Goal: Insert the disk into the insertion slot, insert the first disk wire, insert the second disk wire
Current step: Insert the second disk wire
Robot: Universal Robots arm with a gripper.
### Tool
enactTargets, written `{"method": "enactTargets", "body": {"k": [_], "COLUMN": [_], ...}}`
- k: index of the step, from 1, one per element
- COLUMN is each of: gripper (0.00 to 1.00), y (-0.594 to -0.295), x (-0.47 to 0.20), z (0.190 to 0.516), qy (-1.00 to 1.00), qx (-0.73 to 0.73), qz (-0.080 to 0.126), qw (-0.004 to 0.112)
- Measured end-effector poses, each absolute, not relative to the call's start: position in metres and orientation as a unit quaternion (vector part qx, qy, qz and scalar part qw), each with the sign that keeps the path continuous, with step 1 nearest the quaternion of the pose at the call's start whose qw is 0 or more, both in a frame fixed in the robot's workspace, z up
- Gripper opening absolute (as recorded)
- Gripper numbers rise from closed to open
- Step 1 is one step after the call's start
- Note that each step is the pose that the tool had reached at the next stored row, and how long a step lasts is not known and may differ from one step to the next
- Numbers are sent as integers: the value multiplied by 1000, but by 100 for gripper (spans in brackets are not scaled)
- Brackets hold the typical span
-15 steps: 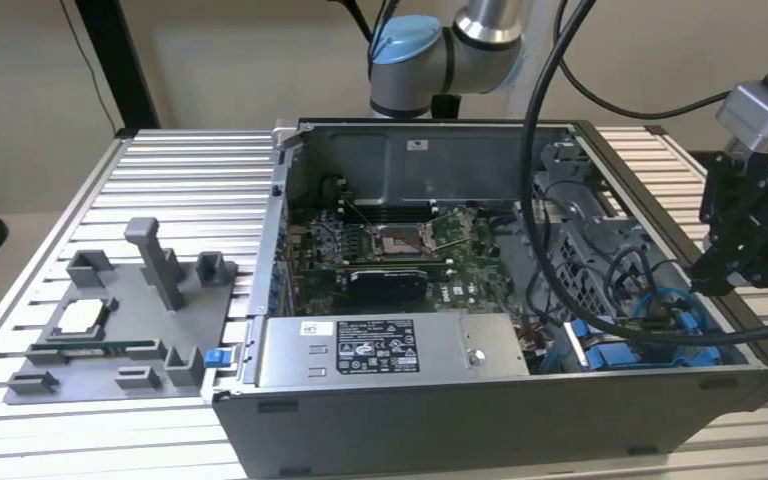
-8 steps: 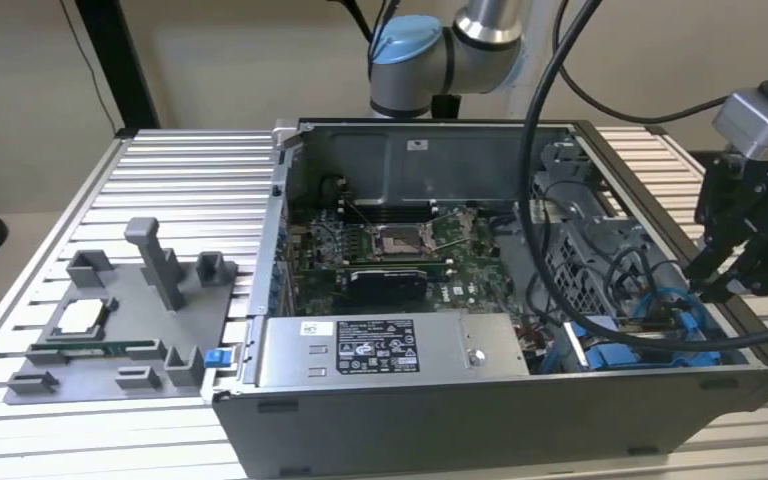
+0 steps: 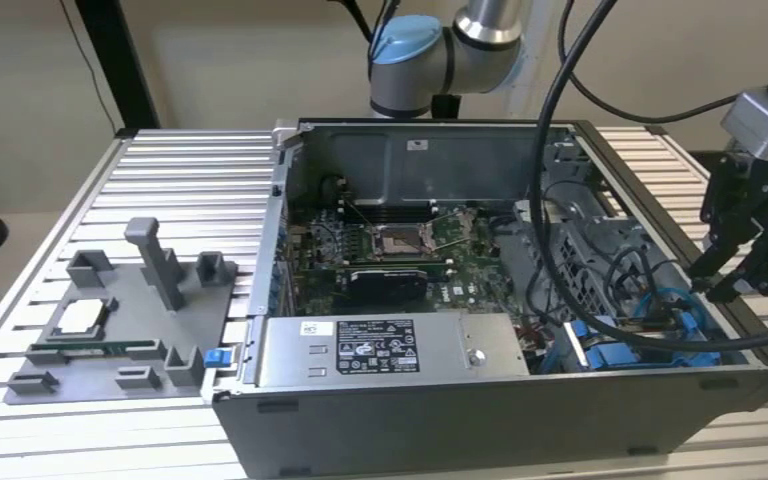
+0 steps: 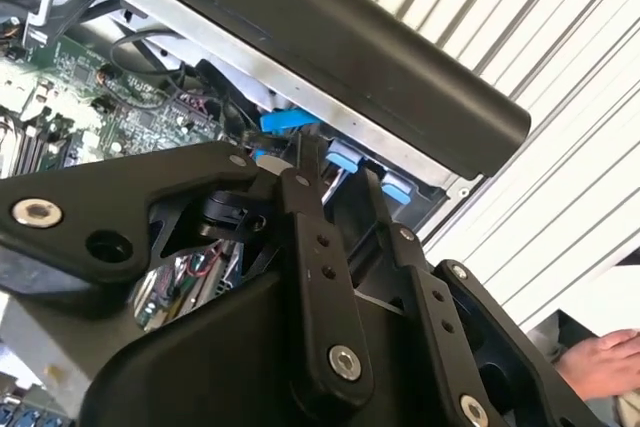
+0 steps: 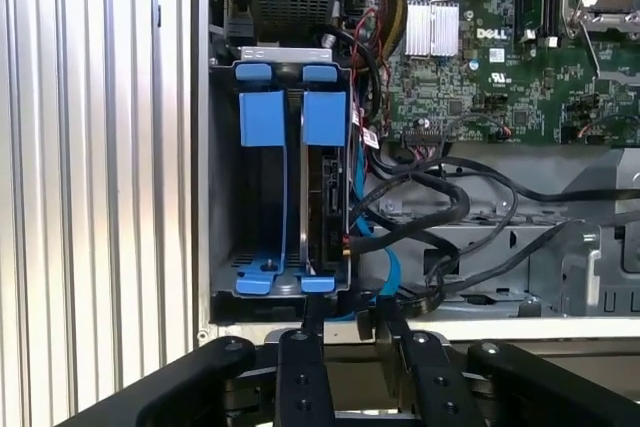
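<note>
In the first wrist view the disk stands edge-on inside the drive bay, the insertion slot, held in a blue carrier. A second blue carrier sits beside it. A blue wire and black wires curl next to the disk's side. My gripper hovers just outside the bay's end, open, nothing between its fingers. In the exterior view the gripper hangs at the case's right edge, to the right of the blue carriers.
The open computer case rests on a slatted aluminium table. A grey power-supply box and the motherboard fill the case. A grey parts fixture lies at the exterior view's left. A person's hand is beside the table.
</note>
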State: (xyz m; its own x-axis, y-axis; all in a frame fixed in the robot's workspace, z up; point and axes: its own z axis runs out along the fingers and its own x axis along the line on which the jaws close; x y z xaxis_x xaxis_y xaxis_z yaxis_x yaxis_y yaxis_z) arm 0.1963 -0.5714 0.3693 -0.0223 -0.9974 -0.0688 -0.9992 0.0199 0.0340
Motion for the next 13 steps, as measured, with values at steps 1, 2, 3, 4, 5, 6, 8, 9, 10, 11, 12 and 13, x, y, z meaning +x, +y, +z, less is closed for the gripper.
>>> {"method": "enactTargets", "body": {"k": [1,2,3,4,5,6,8,9,10,11,12,13], "gripper": [100,100,100,100,100,100,100,100,100,100,100,100], "y": [-571,-571,-571,-571,-571,-571,-571,-571,-571,-571,-571,-572], "x": [197,198,198,198,199,199,199,199,200,200,200,200], "z": [369,369,368,367,367,366,366,365,365,365,365,364], "qy": [714,714,713,713,713,713,713,713,713,712,712,712], "qx": [-699,-699,-699,-699,-699,-699,-699,-699,-699,-699,-699,-699], "qz": [37,39,40,42,44,46,49,51,52,54,57,62], "qw": [14,15,17,18,20,21,24,25,27,29,31,36]}}
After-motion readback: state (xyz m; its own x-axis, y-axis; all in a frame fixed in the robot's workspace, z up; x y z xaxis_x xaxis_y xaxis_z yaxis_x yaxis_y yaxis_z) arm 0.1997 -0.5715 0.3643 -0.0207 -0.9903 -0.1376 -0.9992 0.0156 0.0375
